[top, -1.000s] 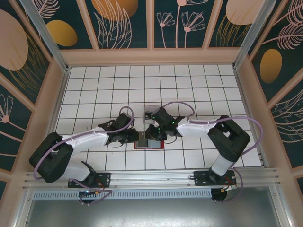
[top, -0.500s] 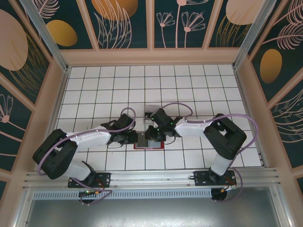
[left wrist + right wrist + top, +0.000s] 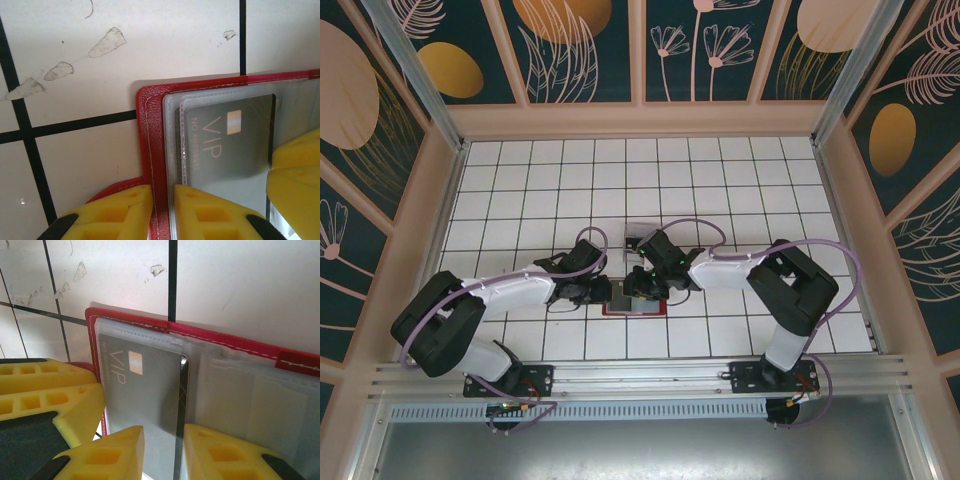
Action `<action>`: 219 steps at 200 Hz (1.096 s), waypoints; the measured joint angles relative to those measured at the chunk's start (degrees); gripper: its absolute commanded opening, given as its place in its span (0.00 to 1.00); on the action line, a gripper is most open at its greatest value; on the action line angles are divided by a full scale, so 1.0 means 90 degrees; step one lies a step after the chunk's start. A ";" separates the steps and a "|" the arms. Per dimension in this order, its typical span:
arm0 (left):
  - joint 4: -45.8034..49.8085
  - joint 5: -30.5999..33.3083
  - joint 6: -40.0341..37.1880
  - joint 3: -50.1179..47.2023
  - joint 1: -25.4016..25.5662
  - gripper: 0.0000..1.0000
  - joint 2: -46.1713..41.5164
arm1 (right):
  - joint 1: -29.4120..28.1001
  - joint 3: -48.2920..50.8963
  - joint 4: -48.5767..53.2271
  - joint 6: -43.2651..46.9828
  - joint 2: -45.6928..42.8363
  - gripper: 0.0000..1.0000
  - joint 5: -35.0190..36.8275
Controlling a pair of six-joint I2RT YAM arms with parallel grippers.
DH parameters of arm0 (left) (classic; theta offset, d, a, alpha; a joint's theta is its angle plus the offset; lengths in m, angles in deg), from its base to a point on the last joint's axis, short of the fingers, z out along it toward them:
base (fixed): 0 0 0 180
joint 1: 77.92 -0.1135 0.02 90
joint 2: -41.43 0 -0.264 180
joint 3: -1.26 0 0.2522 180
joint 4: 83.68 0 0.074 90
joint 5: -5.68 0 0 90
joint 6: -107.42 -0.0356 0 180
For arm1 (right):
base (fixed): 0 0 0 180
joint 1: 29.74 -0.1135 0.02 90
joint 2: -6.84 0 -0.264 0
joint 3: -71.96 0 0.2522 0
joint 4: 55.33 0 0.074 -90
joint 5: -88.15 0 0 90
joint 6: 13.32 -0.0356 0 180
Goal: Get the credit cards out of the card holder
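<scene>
You're looking into a robot lab cell here: white gridded counter [image 3: 720, 180], floral-print panels [image 3: 580, 50] boxing it in on aluminium posts [image 3: 413, 70], and the left arm [image 3: 510, 293] and right arm [image 3: 730, 270] bolted to a rail [image 3: 640, 372] at your near edge.

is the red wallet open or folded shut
Open. The small red folding card holder lies spread flat, its clear sleeves facing up with a grey VIP card showing.

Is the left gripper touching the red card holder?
Touching. In the left wrist view, the left gripper pinches the card holder at its red edge.
</scene>
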 measured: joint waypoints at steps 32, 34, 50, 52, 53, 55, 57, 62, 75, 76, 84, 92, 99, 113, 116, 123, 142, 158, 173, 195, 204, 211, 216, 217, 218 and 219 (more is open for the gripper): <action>0.0005 -0.0012 0.0000 0.0005 0.0000 0.21 0.0005 | 0.0000 -0.0061 0.0136 0.0005 0.0000 0.30 0.0051; 0.0005 -0.0017 0.0000 0.0005 0.0000 0.21 0.0005 | -0.0002 -0.0070 0.0155 0.0005 0.0000 0.30 0.0051; 0.0005 -0.0039 0.0000 0.0005 -0.0007 0.21 0.0012 | -0.0017 -0.0104 0.0216 0.0005 0.0002 0.30 0.0073; 0.0005 -0.0041 -0.0002 0.0007 -0.0010 0.21 0.0012 | -0.0019 -0.0104 0.0216 0.0005 0.0002 0.30 0.0073; 0.0007 -0.0041 0.0000 0.0010 -0.0012 0.21 0.0012 | -0.0019 -0.0104 0.0216 0.0005 0.0002 0.30 0.0073; 0.0005 -0.0046 -0.0002 0.0010 -0.0017 0.21 0.0015 | -0.0022 -0.0104 0.0216 0.0005 0.0005 0.30 0.0070; 0.0005 -0.0049 0.0000 0.0012 -0.0019 0.21 0.0017 | -0.0024 -0.0104 0.0216 0.0005 0.0005 0.30 0.0070; 0.0005 -0.0066 -0.0002 0.0019 -0.0024 0.21 0.0027 | -0.0029 -0.0104 0.0209 0.0002 0.0007 0.30 0.0068; 0.0012 -0.0073 -0.0002 0.0034 -0.0029 0.21 0.0036 | -0.0029 -0.0102 0.0160 -0.0002 0.0012 0.30 0.0041; 0.0012 -0.0075 -0.0002 0.0034 -0.0029 0.21 0.0036 | -0.0029 -0.0100 0.0155 -0.0002 0.0012 0.30 0.0034; 0.0015 -0.0080 -0.0002 0.0034 -0.0029 0.21 0.0041 | -0.0029 -0.0100 0.0121 -0.0010 0.0012 0.30 0.0005; 0.0027 -0.0083 -0.0002 0.0039 -0.0029 0.21 0.0041 | -0.0029 -0.0097 0.0107 -0.0022 0.0012 0.30 -0.0005; 0.0027 -0.0085 -0.0002 0.0041 -0.0029 0.20 0.0041 | -0.0029 -0.0092 0.0092 -0.0024 0.0012 0.30 -0.0010; 0.0029 -0.0092 -0.0002 0.0039 -0.0034 0.19 0.0041 | -0.0029 -0.0041 0.0010 -0.0044 0.0012 0.30 -0.0029; 0.0029 -0.0092 -0.0002 0.0039 -0.0036 0.18 0.0041 | -0.0029 -0.0024 -0.0017 -0.0051 0.0010 0.30 -0.0034; 0.0032 -0.0090 -0.0002 0.0041 -0.0034 0.18 0.0041 | -0.0029 0.0010 -0.0083 -0.0070 0.0010 0.30 -0.0049; 0.0029 -0.0090 -0.0002 0.0039 -0.0036 0.17 0.0041 | -0.0027 0.0163 -0.0333 -0.0168 -0.0056 0.30 -0.0112; 0.0027 -0.0090 -0.0002 0.0041 -0.0036 0.17 0.0041 | -0.0027 0.0340 -0.0573 -0.0216 -0.0148 0.30 -0.0192; 0.0027 -0.0090 -0.0002 0.0041 -0.0036 0.17 0.0041 | -0.0027 0.0447 -0.0765 -0.0287 -0.0187 0.30 -0.0274; 0.0027 -0.0092 0.0000 0.0041 -0.0041 0.17 0.0041 | -0.0027 0.0537 -0.0993 -0.0359 -0.0187 0.30 -0.0357; 0.0027 -0.0092 0.0000 0.0041 -0.0044 0.17 0.0041 | -0.0027 0.0573 -0.1076 -0.0379 -0.0187 0.30 -0.0381; 0.0027 -0.0095 0.0000 0.0041 -0.0046 0.17 0.0041 | -0.0027 0.0600 -0.1139 -0.0386 -0.0187 0.30 -0.0398; 0.0024 -0.0097 0.0000 0.0041 -0.0046 0.17 0.0041 | -0.0027 0.0617 -0.1178 -0.0393 -0.0187 0.30 -0.0408; 0.0024 -0.0097 0.0000 0.0041 -0.0046 0.17 0.0041 | -0.0027 0.0619 -0.1188 -0.0398 -0.0187 0.30 -0.0413; 0.0027 -0.0097 0.0000 0.0041 -0.0046 0.17 0.0041 | -0.0027 0.0622 -0.1190 -0.0401 -0.0187 0.30 -0.0415; 0.0024 -0.0097 0.0002 0.0041 -0.0046 0.17 0.0041 | -0.0027 0.0627 -0.1200 -0.0406 -0.0187 0.30 -0.0420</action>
